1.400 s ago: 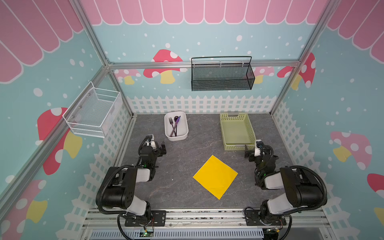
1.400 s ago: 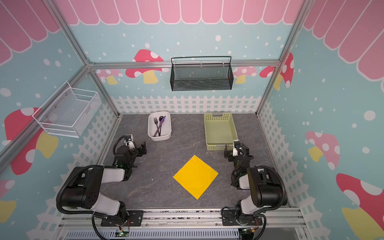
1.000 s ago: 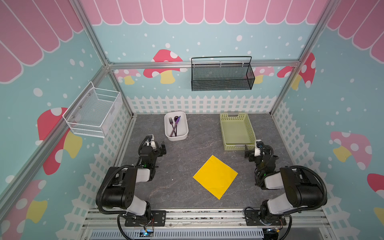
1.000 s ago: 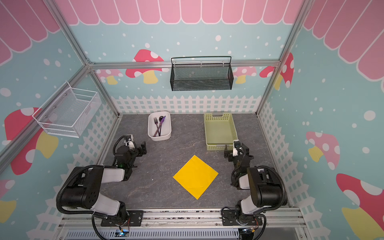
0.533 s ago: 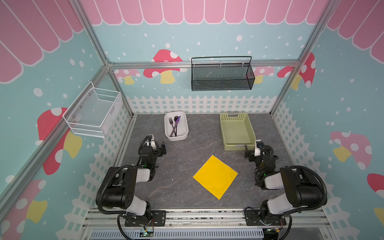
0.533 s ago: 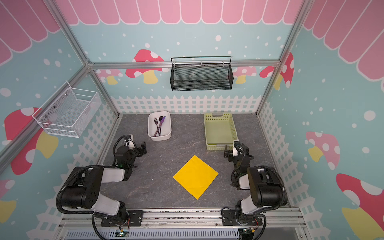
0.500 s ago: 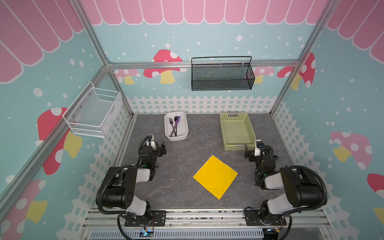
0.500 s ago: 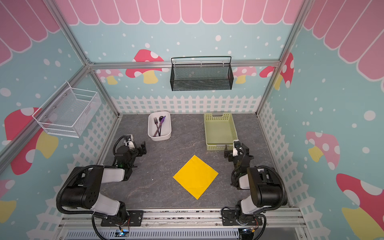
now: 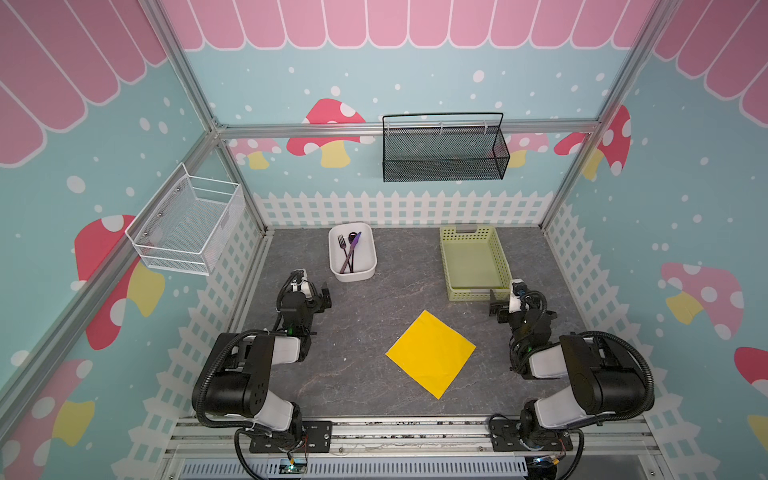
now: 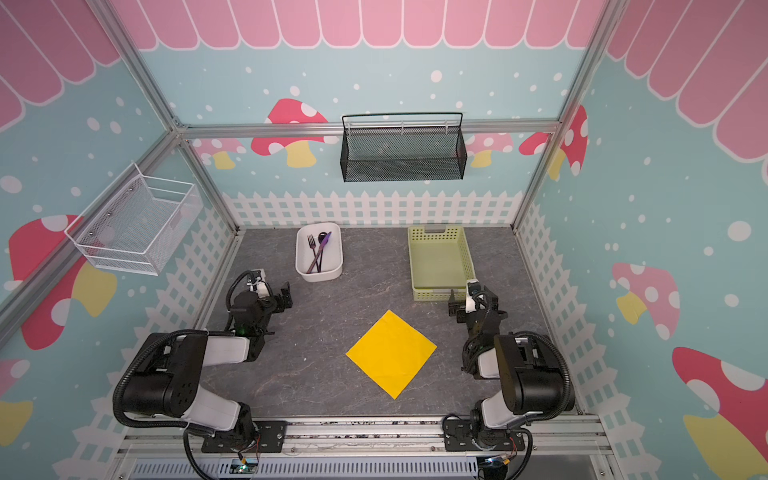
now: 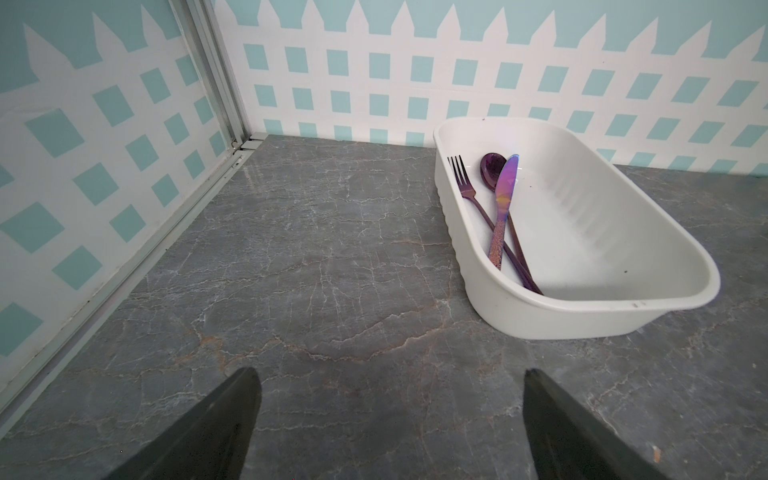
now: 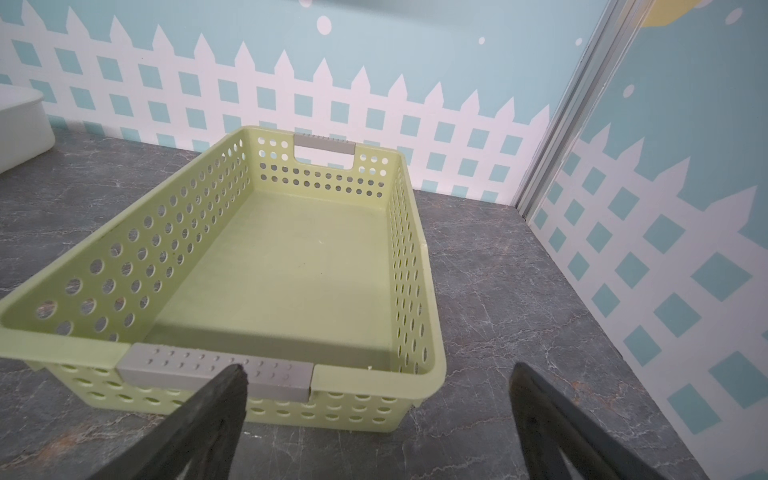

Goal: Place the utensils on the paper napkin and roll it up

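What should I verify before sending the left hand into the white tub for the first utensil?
1. The left hand is open and empty: ok.
2. The right hand is open, empty and apart from the yellow square paper napkin: ok.
3. Napkin flat on the grey stone-pattern tabletop, nothing on it: ok.
4. The dark-purple metal fork, round-bowled dark-purple spoon and violet knife all lie in the white oval plastic tub: ok.
5. Pieces separated for a single pick: not ok; the knife lies across the fork and spoon handles.
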Tool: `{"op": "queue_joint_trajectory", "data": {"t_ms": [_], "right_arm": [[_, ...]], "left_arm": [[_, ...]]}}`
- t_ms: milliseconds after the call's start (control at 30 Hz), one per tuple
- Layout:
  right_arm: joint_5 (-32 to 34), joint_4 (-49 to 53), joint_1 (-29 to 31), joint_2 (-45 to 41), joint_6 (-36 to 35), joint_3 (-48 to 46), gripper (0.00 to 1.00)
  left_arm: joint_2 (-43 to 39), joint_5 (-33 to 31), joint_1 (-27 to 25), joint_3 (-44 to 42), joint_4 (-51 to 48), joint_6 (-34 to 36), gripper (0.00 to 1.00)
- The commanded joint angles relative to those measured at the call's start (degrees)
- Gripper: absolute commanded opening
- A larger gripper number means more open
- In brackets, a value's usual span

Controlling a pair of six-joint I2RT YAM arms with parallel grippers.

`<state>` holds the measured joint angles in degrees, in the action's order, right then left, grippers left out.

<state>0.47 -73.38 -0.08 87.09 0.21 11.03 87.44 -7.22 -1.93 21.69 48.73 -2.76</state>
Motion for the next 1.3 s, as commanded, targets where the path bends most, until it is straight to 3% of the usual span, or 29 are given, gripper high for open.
{"op": "queue_joint_trajectory", "data": {"t_ms": [0, 167, 367, 433, 600, 733, 867, 967, 1133, 1267], "right_arm": [[0.54, -2.18, -0.35, 0.43, -1.25, 0.62, 1.0], [2.96, 3.28, 0.15, -3.95, -0.87, 1.98, 0.99], [3.45, 18.55, 1.27, -13.25, -0.44, 6.54, 0.96], [4.67, 25.52, 1.59, -16.63, 2.44, 9.27, 0.92], [0.73, 41.02, 2.53, -23.35, 9.6, 14.14, 0.86], [-5.06, 51.67, 3.47, -26.75, 18.1, 16.85, 0.79], [-12.27, 59.23, 5.98, -27.1, 22.57, 19.49, 0.75], [-17.21, 64.8, 8.79, -25.84, 24.01, 21.67, 0.74], [-20.0, 76.3, 16.63, -21.37, 25.97, 26.33, 0.73], [-25.8, 77.45, 21.86, -19.14, 28.52, 25.15, 0.72]], "left_arm": [[0.63, -0.9, 0.37, 1.18, 0.98, 0.57, 1.0], [-2.7, -2.73, -0.89, 0.25, 0.44, 1.39, 1.0], [-11.82, -10.68, -4.87, 5.31, -14.54, 2.95, 0.99], [-14.18, -12.23, -5.54, 6.94, -18.36, 0.1, 0.99], [-17.6, -4.85, -6.09, 13.25, -30.68, -10.38, 0.96], [-17.53, 2.55, -6.89, 20.64, -44.57, -17.86, 0.92], [-17.13, 10.85, -6.99, 23.8, -52.01, -23.32, 0.9], [-17.02, 13.73, -6.96, 25.84, -56.4, -24.37, 0.9], [-14.8, 18.75, -7.03, 34.08, -68.92, -19.26, 0.9], [-13.59, 23.03, -7.03, 38.3, -73.28, -14.64, 0.9]]}}
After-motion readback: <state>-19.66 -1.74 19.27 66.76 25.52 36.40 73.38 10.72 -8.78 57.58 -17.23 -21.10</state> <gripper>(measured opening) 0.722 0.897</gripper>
